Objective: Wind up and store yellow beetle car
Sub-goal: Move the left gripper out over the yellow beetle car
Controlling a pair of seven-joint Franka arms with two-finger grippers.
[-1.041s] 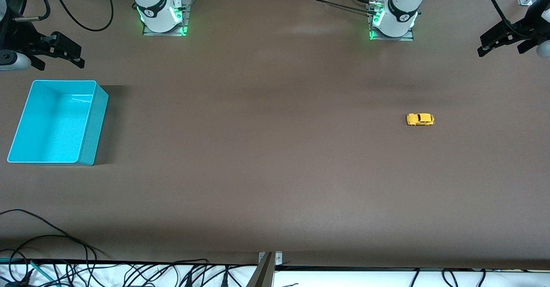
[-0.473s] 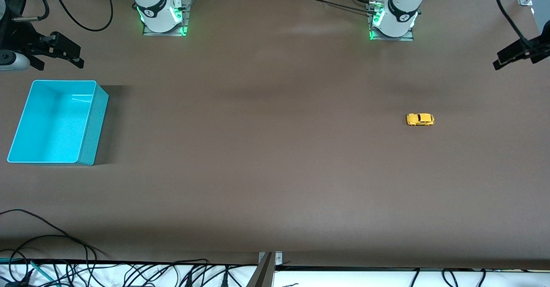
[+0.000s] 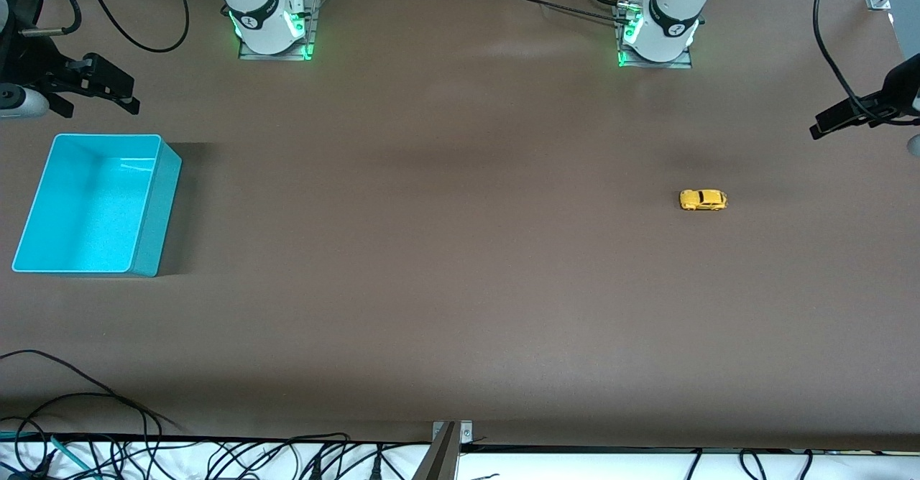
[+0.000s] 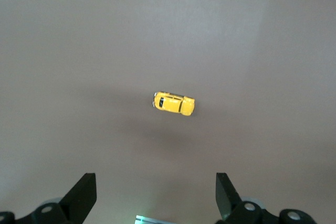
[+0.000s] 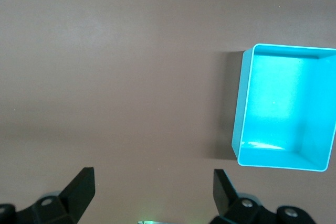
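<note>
Your yellow beetle car (image 3: 703, 200) sits on its wheels on the bare brown surface (image 3: 445, 264), toward the left arm's end, nearer to the front camera than the left arm's base (image 3: 655, 38). Nothing touches it. In the left wrist view you see the car (image 4: 174, 103) from above, lying well clear of the two dark fingers (image 4: 83, 195) of the left tool (image 4: 155, 198).

Your left tool (image 3: 852, 115) hangs in the air over the edge of the surface at the left arm's end, well apart from the car. Its fingers are spread wide with nothing between them.

Your right tool (image 3: 93, 85) hovers over the edge of the surface at the right arm's end, just beside the turquoise bin (image 3: 154, 200), on the side of the bin that lies farther from the front camera. Its fingers are spread wide too, and they hold nothing; the right wrist view shows them (image 5: 79, 190) apart over bare surface, with the bin (image 5: 239, 129) in sight ahead.

The turquoise bin stands upright and open-topped, with only its own floor showing inside. It is well apart from the car, which lies toward the other end of the surface.
</note>
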